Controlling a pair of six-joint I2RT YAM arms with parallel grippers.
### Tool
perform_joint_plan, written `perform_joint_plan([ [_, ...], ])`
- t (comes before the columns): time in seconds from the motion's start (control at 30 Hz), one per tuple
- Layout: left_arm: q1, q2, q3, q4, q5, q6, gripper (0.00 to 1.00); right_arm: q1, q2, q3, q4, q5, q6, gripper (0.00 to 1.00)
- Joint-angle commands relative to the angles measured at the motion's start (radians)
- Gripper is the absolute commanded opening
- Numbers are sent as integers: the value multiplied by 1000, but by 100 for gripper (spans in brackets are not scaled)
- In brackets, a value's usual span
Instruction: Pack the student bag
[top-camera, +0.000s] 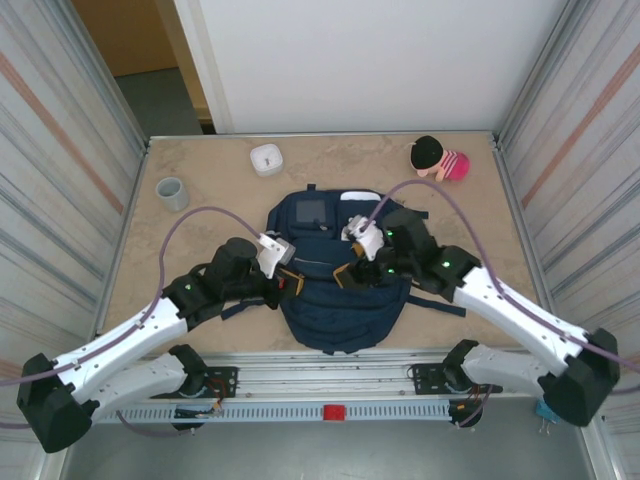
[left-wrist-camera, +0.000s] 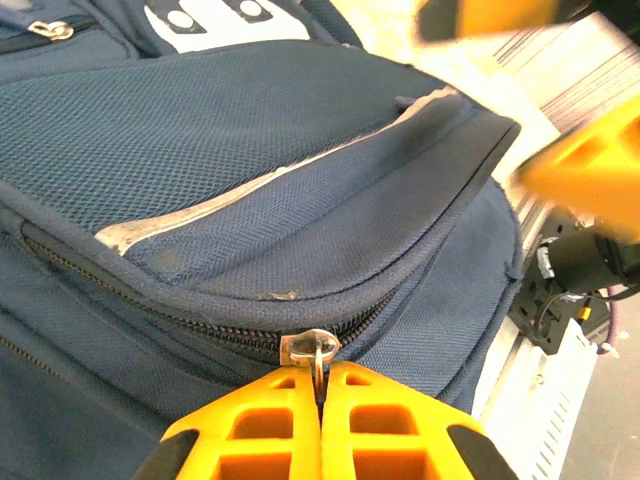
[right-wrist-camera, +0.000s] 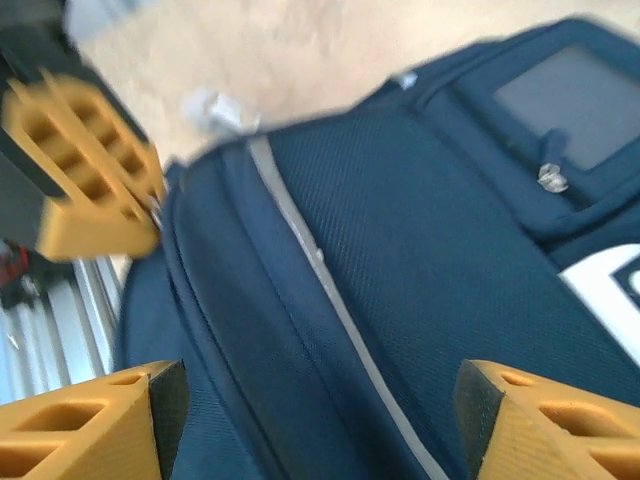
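The student bag (top-camera: 335, 295), a navy-blue backpack with thin pale stripes, lies flat in the middle of the table. My left gripper (top-camera: 291, 283) is at its left side. In the left wrist view that gripper (left-wrist-camera: 322, 388) is shut on the metal zipper pull (left-wrist-camera: 317, 350) of the bag (left-wrist-camera: 250, 170). My right gripper (top-camera: 352, 274) hovers over the bag's middle. In the right wrist view it (right-wrist-camera: 315, 410) stands open just above the fabric (right-wrist-camera: 420, 260) with nothing between its fingers (right-wrist-camera: 100, 425). The left gripper's orange finger (right-wrist-camera: 90, 175) shows close by.
A small white container (top-camera: 266, 159) and a grey cup (top-camera: 172, 193) stand at the back left. A pink toy with a black cap (top-camera: 438, 158) lies at the back right. Ribbed walls close both sides, and a metal rail (top-camera: 330, 385) runs along the near edge.
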Motion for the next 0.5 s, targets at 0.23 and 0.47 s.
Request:
perform_joint_plan([
  [0.23,1,-17,113,28,-38,56,0,64,158,75,19,116,-227,25],
  [0.47,95,-2,133,-106,-229,47,0,-49,22,172,-3,23,-271,0],
])
